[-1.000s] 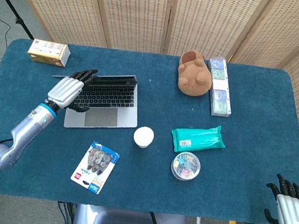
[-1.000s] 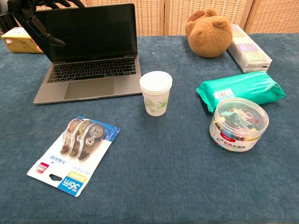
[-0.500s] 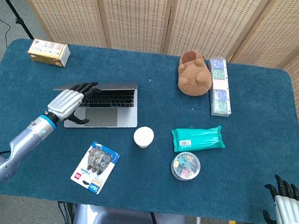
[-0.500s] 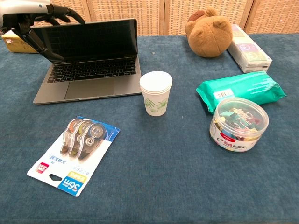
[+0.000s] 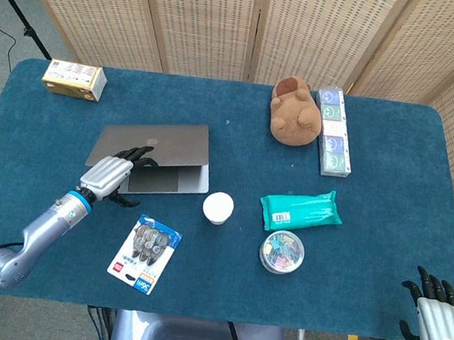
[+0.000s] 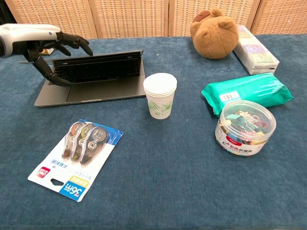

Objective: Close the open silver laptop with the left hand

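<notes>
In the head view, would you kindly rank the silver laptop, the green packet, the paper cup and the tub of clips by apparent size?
1. Silver laptop, clearly largest.
2. Green packet.
3. Tub of clips.
4. Paper cup, seen from above, so only its rim counts; slightly smaller than the tub.

Light: you get bright, even light from above in both views.
Shadows: soft and small, close under each thing.
Sharpness: both views look clear to you.
Glare: a little shine on the clip tub [image 6: 245, 127].
</notes>
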